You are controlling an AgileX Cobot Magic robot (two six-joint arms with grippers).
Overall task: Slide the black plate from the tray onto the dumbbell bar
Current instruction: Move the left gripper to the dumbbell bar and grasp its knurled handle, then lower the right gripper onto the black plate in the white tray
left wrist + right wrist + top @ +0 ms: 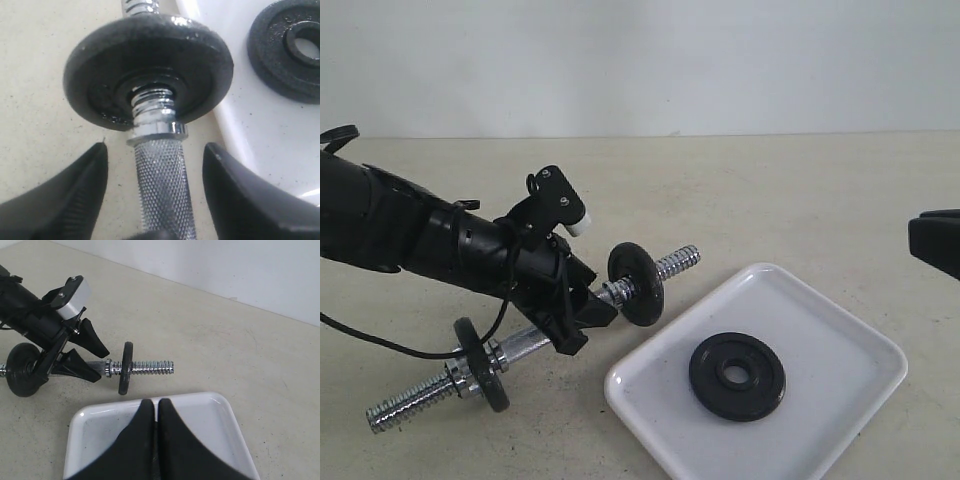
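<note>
Left gripper [156, 149] is hanging spread over the dumbbell bar [530, 345]. My two fingers [70, 200] are standing either side of the knurled grip with a gap on each side, so I am pinching nothing. Only the left wrist view is showing those gaps. The exterior view is just showing my left arm angling down onto the middle of the bar.

That bar is lying on the tabletop [790, 190]. It is carrying a first disc [636, 284] just beyond my fingertips, toward the threaded end nearest the tray [845, 345]. It is also carrying a second disc [482, 365] near the other end. The second disc is showing in the exterior and right wrist views, not in the left wrist view.

Lying flat in the tray, hole facing up, is the black plate [737, 376], touched by neither gripper. The exterior and left wrist views are both showing it. In the right wrist view my own fingers are covering that part of the tray.

My right gripper [156, 407] is hanging with its jaws pressed together, nothing between them. The exterior view is catching only a black piece of it at the right edge.
</note>
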